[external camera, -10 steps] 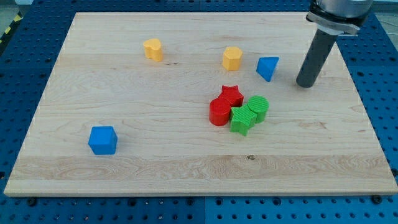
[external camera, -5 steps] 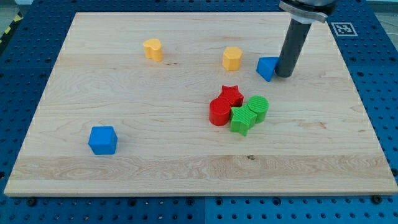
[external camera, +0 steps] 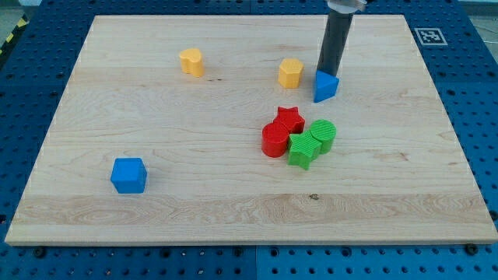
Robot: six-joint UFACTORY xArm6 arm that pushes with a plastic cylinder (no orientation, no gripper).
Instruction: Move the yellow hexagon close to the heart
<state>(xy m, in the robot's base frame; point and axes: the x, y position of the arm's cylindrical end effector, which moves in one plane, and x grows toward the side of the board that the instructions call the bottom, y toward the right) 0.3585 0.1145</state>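
Note:
The yellow hexagon (external camera: 290,73) lies in the upper middle of the wooden board (external camera: 156,117). The yellow heart (external camera: 191,61) lies to its left, well apart from it. My tip (external camera: 326,71) stands just right of the hexagon, with a small gap between them, and touches the top of the blue triangle (external camera: 325,86), which lies right of the hexagon and slightly lower.
A cluster lies below the hexagon: red star (external camera: 289,119), red cylinder (external camera: 274,141), green star (external camera: 302,150), green cylinder (external camera: 323,134). A blue cube (external camera: 128,175) sits at the lower left. The board rests on a blue pegboard table.
My tip has moved left and up, from right of the blue triangle to its top edge. The blue triangle has shifted slightly left and turned.

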